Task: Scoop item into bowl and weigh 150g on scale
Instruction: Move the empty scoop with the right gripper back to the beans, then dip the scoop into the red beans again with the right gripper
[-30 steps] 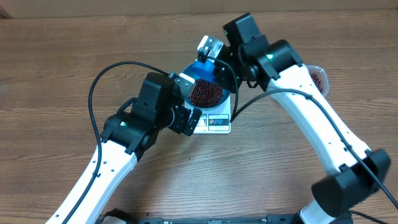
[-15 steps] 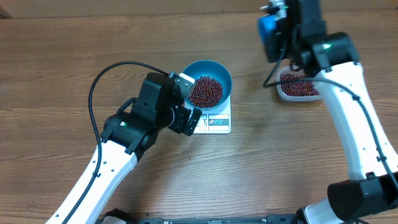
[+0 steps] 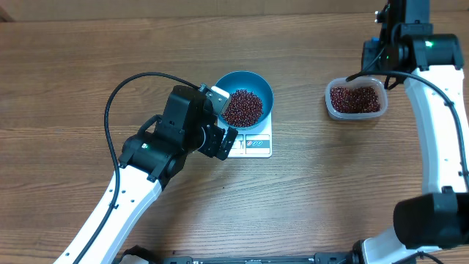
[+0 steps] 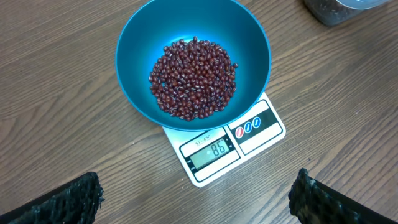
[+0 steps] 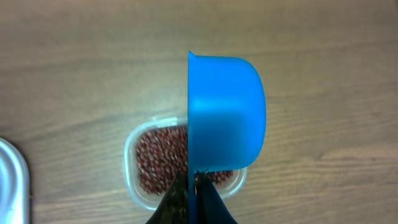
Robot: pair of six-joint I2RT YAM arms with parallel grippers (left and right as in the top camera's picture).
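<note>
The blue bowl [image 4: 143, 43] stands on the white scale [image 4: 261, 127] and holds a heap of dark red beans [image 4: 194, 78]. The scale's display shows 86. My left gripper [image 4: 199, 211] hovers open just in front of the scale, with nothing between its fingers [image 4: 68, 202]. In the overhead view the bowl [image 3: 253, 78] is at the table's middle, and the left gripper [image 3: 222, 141] sits at the scale's left side. My right gripper [image 5: 194, 186] is shut on the handle of a blue scoop [image 5: 227, 112], held on edge above a clear tub [image 5: 134, 186] of beans.
The clear tub [image 3: 331, 104] stands at the far right of the table, under the right arm [image 3: 410, 44]. A pale, rounded object [image 5: 9, 180] lies at the left edge of the right wrist view. A black cable [image 3: 117, 103] loops by the left arm.
The right arm has swung the scoop from over the bowl to the right, up above the clear tub. The left arm has stayed still.
</note>
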